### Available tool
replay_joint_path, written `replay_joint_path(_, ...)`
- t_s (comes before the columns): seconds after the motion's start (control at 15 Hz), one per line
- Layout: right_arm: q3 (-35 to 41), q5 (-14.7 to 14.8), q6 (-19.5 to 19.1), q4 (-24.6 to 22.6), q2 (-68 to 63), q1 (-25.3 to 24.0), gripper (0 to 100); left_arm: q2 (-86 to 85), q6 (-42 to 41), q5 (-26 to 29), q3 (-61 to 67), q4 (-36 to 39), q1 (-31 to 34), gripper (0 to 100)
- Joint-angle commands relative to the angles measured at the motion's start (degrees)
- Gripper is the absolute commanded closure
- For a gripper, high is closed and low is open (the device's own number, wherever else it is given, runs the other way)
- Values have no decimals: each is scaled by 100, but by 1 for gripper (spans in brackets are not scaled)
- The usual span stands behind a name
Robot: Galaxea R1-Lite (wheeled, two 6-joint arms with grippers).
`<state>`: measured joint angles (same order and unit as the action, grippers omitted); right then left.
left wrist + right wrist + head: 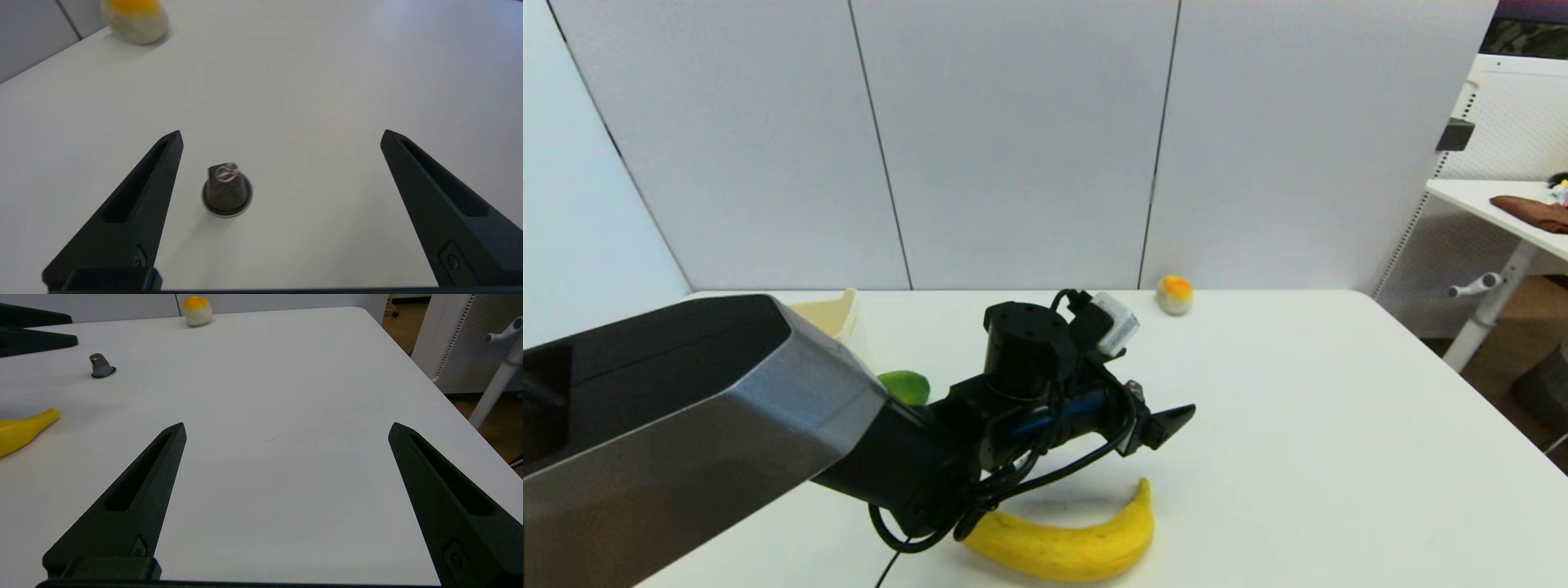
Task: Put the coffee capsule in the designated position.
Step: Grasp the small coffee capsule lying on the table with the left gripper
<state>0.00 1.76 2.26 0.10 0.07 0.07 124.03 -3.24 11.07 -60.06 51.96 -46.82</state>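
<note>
Cream bin at far left of white worktop, lime beside it, left gripper over mid-worktop, jaws apart, capsule upright on the worktop between them, banana nearer, orange-grey ball at back, right gripper low at right, jaws apart, empty.

Left arm: large faceted link, grey sides, black top face; black cylindrical wrist joint; small white camera block; looped black cables, blue trim; left gripper fingers matte black, tapered wedges, recessed slots, one screw each; right gripper alike.
</note>
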Motion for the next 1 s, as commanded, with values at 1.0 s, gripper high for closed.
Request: replay_joint_path(1.0, 0, 0, 3, -1, -7, 1, 0, 939, 34, -351, -577, 254, 288, 0)
